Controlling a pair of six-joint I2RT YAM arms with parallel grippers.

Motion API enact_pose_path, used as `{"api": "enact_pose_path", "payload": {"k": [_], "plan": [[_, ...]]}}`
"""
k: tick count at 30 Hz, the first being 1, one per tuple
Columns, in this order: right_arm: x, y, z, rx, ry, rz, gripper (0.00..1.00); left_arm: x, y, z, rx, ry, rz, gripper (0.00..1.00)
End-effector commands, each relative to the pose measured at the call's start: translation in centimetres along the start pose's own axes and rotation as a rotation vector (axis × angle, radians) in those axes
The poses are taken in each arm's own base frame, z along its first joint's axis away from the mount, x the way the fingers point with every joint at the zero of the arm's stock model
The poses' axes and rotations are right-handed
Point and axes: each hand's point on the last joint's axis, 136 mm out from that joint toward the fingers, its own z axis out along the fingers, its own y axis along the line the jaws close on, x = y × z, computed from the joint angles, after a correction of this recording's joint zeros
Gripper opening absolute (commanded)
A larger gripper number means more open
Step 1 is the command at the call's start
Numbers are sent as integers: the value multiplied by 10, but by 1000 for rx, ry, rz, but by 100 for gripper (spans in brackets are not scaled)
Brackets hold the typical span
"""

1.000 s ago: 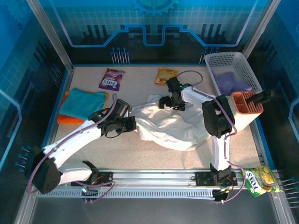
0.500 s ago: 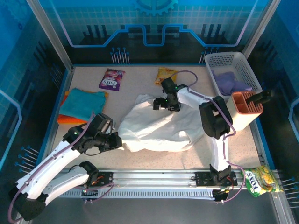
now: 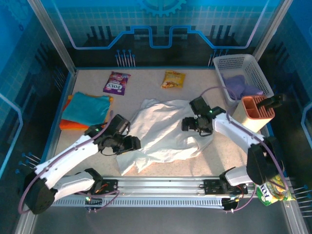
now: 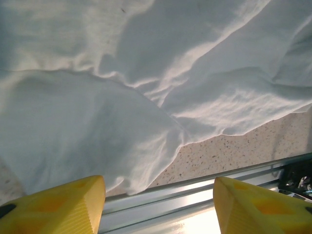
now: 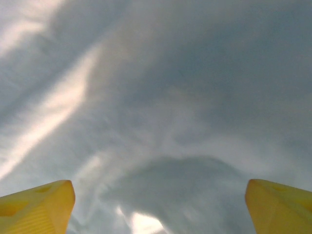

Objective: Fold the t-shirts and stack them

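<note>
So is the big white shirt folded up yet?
Not folded: the white shirt lies rumpled and loosely spread on the table, edges uneven.

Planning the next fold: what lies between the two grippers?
The crumpled white t-shirt covers the stretch between the left gripper and the right gripper, as the top external view shows.
</note>
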Motion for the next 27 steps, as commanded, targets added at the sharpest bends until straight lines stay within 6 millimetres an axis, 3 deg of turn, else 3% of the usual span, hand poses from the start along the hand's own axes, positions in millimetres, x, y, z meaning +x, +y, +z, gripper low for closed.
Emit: {"api": "enact_pose_path", "payload": {"k": [1,5,11,15,20,22,25,27], "plan": [[39,-29,3,60,57,110,84,3,-19,28,58,44,41,65],[70,-40,13,56,103,193,75,2,-4,55,-48,72,55,67],[95,-33,29,-30,136,277,67,-18,15,77,-78,72,11,68],[102,-31,38,-49,148,296,63,-29,17,88,-115,76,26,68],[89,-20,43,-91,117,281,59,-35,28,101,-146,104,20,64],[82,-20,47,-75,103,263,49,-36,32,103,-157,111,18,62],[68,-18,43,-21,96,197,20,-36,36,104,-163,113,18,61],[56,-14,35,30,79,138,12,-36,36,102,-159,108,17,60]]}}
